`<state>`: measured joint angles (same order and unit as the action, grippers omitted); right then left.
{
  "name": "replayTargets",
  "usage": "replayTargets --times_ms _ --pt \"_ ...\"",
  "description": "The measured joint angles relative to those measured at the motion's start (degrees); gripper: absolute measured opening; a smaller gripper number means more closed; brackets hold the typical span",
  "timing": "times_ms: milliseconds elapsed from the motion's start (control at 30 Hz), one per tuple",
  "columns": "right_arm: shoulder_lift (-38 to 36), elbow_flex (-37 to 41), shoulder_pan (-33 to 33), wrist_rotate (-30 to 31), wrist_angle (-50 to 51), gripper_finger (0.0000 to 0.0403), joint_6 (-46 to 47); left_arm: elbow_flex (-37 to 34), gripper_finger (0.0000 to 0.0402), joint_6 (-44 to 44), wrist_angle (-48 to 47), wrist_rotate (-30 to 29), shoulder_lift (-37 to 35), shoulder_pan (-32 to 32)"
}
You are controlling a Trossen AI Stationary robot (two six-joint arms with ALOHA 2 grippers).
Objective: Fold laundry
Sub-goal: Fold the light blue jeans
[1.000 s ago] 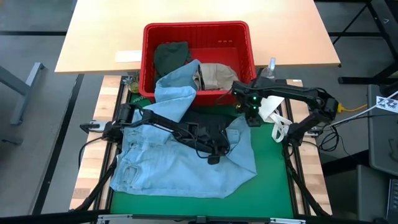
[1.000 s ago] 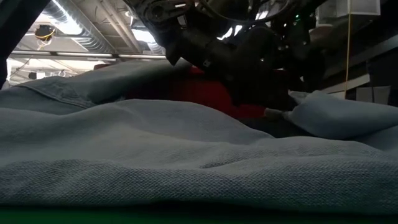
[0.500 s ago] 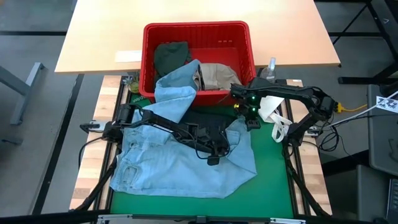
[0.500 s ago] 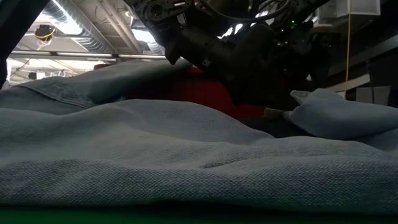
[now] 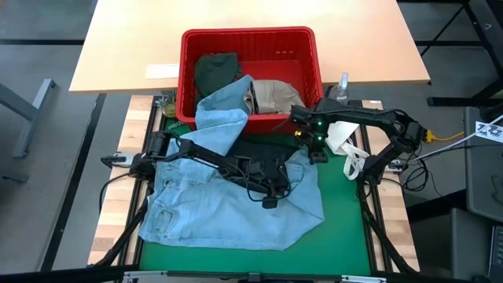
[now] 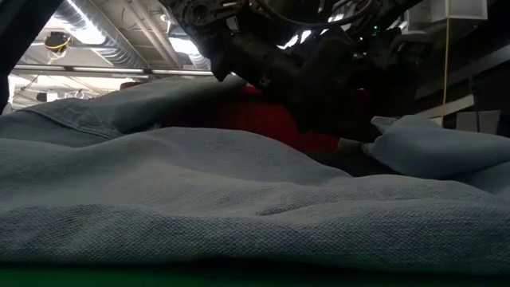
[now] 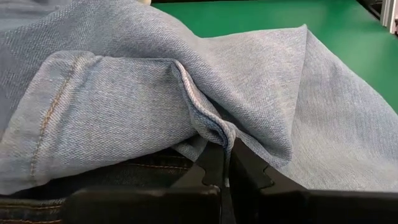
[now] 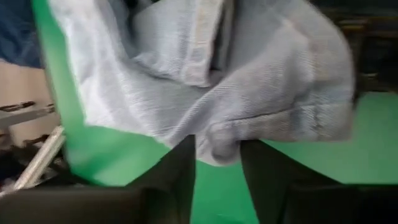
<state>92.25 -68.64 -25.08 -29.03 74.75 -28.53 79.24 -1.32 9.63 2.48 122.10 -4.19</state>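
Inside red basket (image 5: 250, 41): olive piece (image 5: 215, 71) | khaki piece (image 5: 271, 95)

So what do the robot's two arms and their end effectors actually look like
Both arms are dark, almost black, built of slim jointed links with black cables running along them. The left arm ends in a blocky black end effector with two flat dark fingers. The right arm shows small green indicator lights near its end effector.

Denim (image 5: 228, 204) lies before the basket (image 5: 189, 79), seemingly draped over its rim.
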Motion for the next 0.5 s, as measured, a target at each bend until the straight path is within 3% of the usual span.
replayTargets --times_ms 267,500 --pt "0.0 0.0 0.0 1.4 -1.7 0.0015 1.6 0.0 0.0003 0.0 0.0 -0.1 0.0 0.0" --pt "-1.3 0.0 1.1 2.5 8.4 0.0005 0.3 0.0 0.0003 0.0 0.8 -0.2 -0.3 0.0"
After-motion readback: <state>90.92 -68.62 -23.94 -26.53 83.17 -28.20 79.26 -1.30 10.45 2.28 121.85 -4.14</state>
